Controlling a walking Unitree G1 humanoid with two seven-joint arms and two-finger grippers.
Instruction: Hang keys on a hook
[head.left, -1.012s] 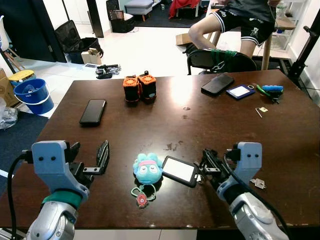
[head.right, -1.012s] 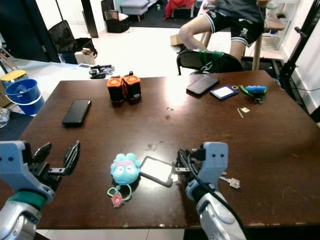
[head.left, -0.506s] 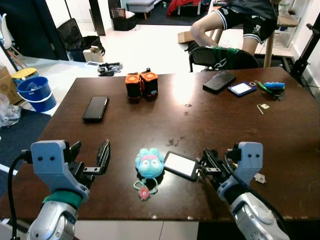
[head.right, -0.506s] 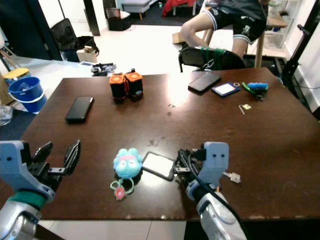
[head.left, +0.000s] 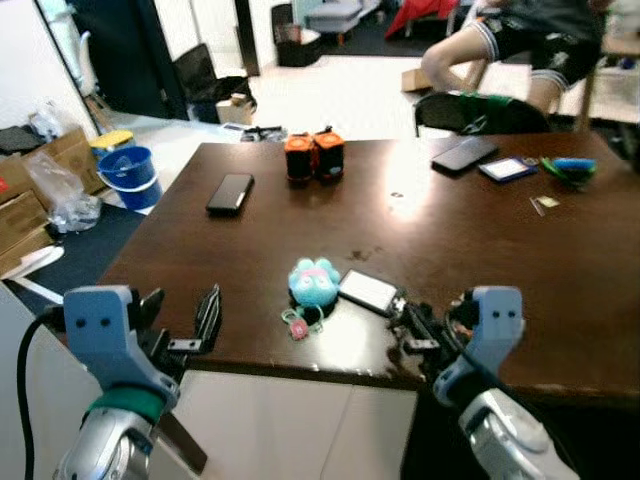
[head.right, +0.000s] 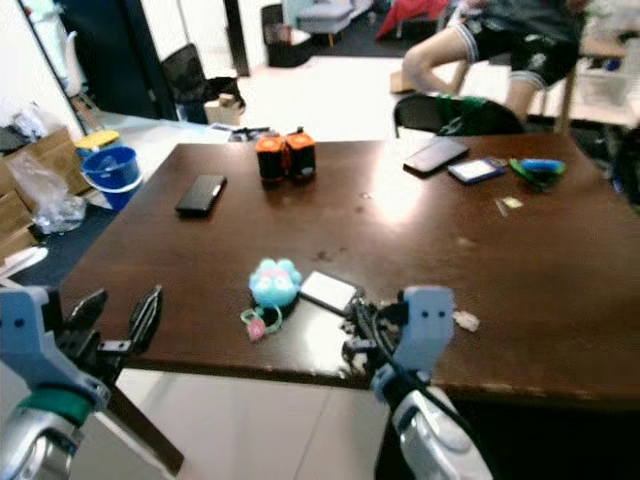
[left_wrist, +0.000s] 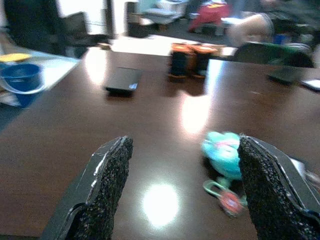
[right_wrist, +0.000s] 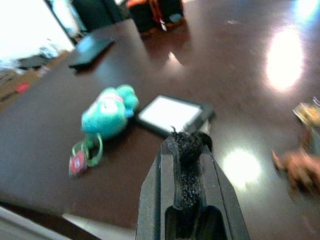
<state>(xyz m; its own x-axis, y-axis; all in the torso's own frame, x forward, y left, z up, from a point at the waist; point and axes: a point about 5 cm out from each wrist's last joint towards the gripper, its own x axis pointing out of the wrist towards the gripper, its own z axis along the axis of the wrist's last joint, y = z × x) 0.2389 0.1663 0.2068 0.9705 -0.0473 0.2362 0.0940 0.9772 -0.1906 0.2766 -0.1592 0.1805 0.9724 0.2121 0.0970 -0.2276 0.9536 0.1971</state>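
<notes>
Backward went the whole view since the earlier frames: the counter (head.left: 250, 300) shrank and its near edge, with floor beneath, came into sight, so the camera had drawn away while the things on it kept their places.

The right pincer (right_wrist: 186, 150) was closed, fingers pressed together; what they held, if anything, could not be told. It hovered at the near edge just right of the white-faced card holder (head.left: 368, 291). A small metal bit that looked like the keys (head.right: 465, 320) lay on the counter close to that edge, just to the right of the right arm, blurred. The right arm was plainly the nearer; their long axis could not be read.

The left pincer (left_wrist: 185, 190) stood wide apart, off the near left corner, well away from them. A teal plush keychain (head.left: 314, 281) with its ring lay left of the card holder. No hook could be made out, and no containers stood on the counter.
</notes>
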